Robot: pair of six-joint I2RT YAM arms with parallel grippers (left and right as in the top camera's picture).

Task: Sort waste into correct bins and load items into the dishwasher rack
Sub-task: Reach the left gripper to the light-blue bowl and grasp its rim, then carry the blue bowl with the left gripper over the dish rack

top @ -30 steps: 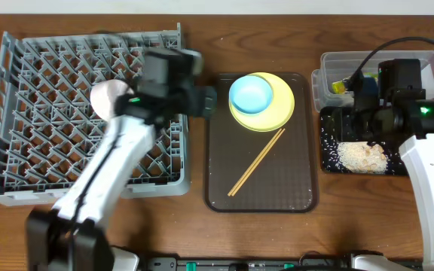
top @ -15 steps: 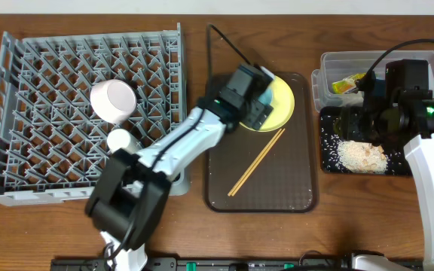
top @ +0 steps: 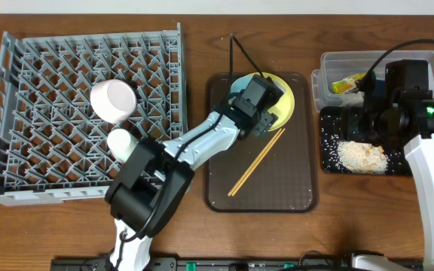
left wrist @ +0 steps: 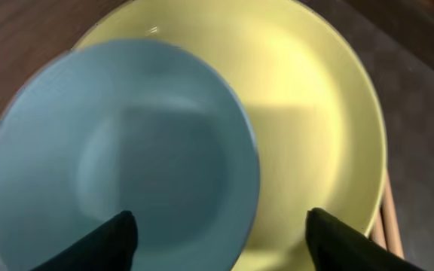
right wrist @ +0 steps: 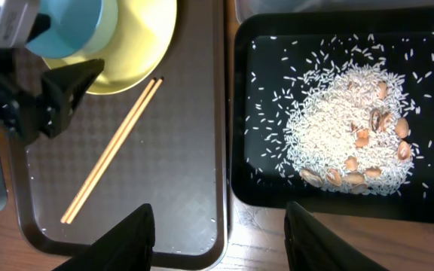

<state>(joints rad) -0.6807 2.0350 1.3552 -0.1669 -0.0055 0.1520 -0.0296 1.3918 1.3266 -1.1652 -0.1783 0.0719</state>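
Observation:
My left gripper (left wrist: 221,241) is open, its fingertips astride the near rim of the light blue bowl (left wrist: 119,150), which sits on the yellow-green plate (left wrist: 315,113). In the overhead view the left gripper (top: 258,102) hides the bowl, and the plate (top: 286,102) shows beside it. Two chopsticks (top: 258,160) lie on the brown tray (top: 292,188). A white bowl (top: 111,100) and a white cup (top: 120,141) sit in the grey rack (top: 44,158). My right gripper (right wrist: 217,233) is open and empty. It hangs over the gap between the brown tray and the black tray (right wrist: 255,173), which holds rice scraps (right wrist: 345,128).
The clear tub (top: 420,60) at the back right holds the yellow-green wrapper (top: 345,85). The black tray (top: 330,162) lies just in front of it. The right wrist view also shows the chopsticks (right wrist: 111,150), the plate (right wrist: 145,45) and the left gripper (right wrist: 44,98).
My left gripper has swung right from over the rack to the blue bowl on the plate. The white cup now shows in the rack. The right arm has barely moved.

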